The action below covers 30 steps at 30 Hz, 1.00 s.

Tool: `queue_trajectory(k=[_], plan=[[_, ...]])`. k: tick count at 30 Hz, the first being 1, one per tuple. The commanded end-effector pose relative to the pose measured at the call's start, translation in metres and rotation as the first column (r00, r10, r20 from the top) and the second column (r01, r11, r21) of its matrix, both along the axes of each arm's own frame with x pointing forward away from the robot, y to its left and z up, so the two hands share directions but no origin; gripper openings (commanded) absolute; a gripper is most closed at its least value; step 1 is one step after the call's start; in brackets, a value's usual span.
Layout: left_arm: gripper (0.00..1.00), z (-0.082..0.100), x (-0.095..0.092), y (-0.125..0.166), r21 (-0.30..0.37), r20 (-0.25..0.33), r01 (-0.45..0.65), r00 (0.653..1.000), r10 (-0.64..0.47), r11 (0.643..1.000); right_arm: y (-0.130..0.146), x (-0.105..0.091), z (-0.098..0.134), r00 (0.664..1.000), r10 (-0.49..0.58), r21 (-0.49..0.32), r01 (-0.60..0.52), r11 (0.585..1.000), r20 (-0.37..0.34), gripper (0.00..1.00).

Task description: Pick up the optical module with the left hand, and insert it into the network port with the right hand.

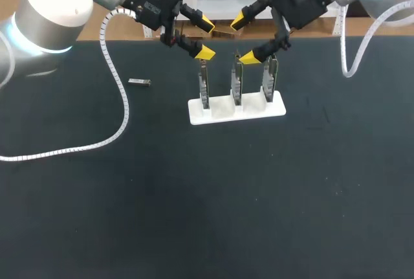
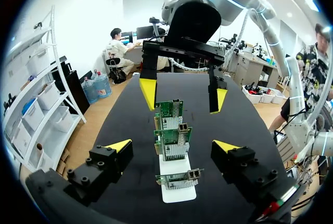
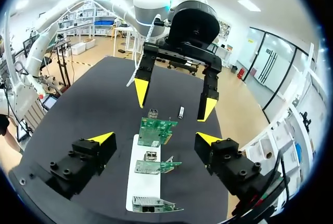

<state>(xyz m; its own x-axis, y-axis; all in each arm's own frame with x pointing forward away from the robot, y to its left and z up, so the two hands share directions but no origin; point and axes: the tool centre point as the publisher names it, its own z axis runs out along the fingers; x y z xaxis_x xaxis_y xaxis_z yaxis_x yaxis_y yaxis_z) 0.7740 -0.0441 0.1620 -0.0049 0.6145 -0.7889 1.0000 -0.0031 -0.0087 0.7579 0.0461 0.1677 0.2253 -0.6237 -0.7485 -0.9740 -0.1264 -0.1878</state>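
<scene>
A small silver optical module [image 1: 139, 83] lies alone on the dark table, left of the white stand [image 1: 236, 112]; it also shows as a small silver piece [image 3: 181, 112] beyond the cards. Three green network cards [image 1: 237, 81] stand upright in that stand, ports up [image 2: 174, 141] [image 3: 156, 130]. My left gripper [image 1: 206, 37] hovers open and empty above the stand's left end. My right gripper [image 1: 244, 39] hovers open and empty above the middle and right cards, facing the left one. Each wrist view shows its own open gripper [image 2: 173, 146] [image 3: 155, 139] and the other arm's yellow fingertips [image 2: 148, 91] [image 3: 140, 91] beyond the cards.
A white spiral cable [image 1: 119, 107] from my left arm trails over the table's left side, passing close to the module. Another cable [image 1: 352, 52] hangs from my right arm at the back right. The table's back edge lies just behind both grippers.
</scene>
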Motion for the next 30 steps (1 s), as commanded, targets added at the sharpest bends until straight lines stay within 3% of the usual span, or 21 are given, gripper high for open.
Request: queue_trajectory(k=[1,18,30], plan=[[1.00,0.000,0.000,0.000,0.003,0.000,-0.001,1.000,0.001,1.000,-0.004,-0.002,0.002,1.000,-0.002,-0.004,0.002,1.000,0.005,1.00],[1.00,0.000,0.000,0.000,0.003,0.000,-0.001,1.000,0.001,1.000,-0.063,-0.035,0.006,0.998,-0.069,0.011,0.069,0.998,0.007,1.00],[1.00,0.000,0.000,0.000,0.003,0.000,-0.001,1.000,0.001,1.000,-0.097,-0.042,0.004,1.000,-0.009,-0.033,0.008,0.999,-0.021,1.00]])
